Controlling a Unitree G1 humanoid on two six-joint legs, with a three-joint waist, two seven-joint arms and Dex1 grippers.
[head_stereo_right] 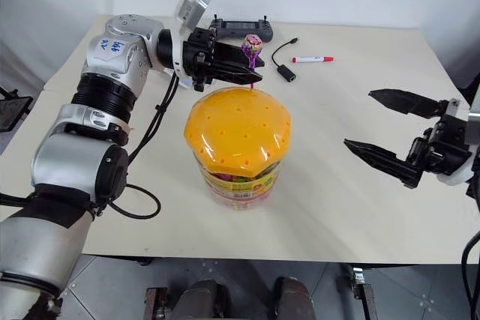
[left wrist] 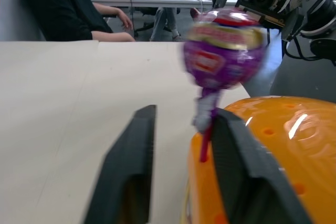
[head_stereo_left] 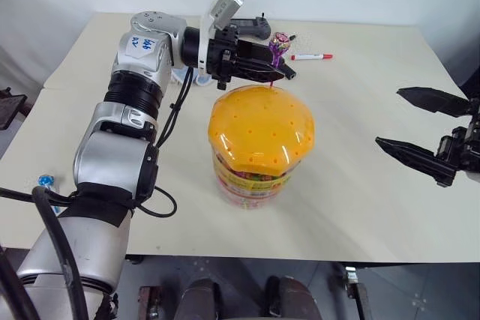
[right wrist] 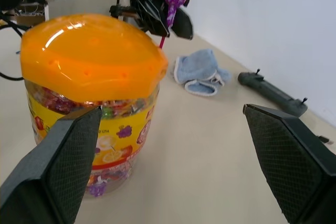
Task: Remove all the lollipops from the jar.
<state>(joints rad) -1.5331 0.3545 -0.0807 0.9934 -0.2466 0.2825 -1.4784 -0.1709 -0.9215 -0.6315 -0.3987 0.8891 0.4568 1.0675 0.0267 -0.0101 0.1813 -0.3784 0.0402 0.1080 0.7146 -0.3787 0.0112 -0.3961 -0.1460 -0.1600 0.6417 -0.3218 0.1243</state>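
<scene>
The jar (head_stereo_left: 251,183) is a clear tub with a yellow-red label, standing mid-table under an orange domed lid (head_stereo_left: 261,131) dotted with holes. A purple lollipop (head_stereo_left: 280,40) stands upright with its stick in a hole at the lid's far edge. My left gripper (head_stereo_left: 279,73) reaches in level from the left, partly open and closing. Its fingers (left wrist: 239,161) stand on either side of the stick (left wrist: 205,148), which lies against one of them. A blue lollipop (head_stereo_left: 46,181) lies on the table by its left edge. My right gripper (head_stereo_left: 388,116) hovers open and empty to the right of the jar.
Behind the jar lie a black remote controller (head_stereo_left: 253,28), a black cable with a plug (head_stereo_right: 285,73) and a red-and-white marker pen (head_stereo_left: 311,56). A blue cloth (right wrist: 202,73) lies by the left arm. A person (left wrist: 63,3) sits beyond the table.
</scene>
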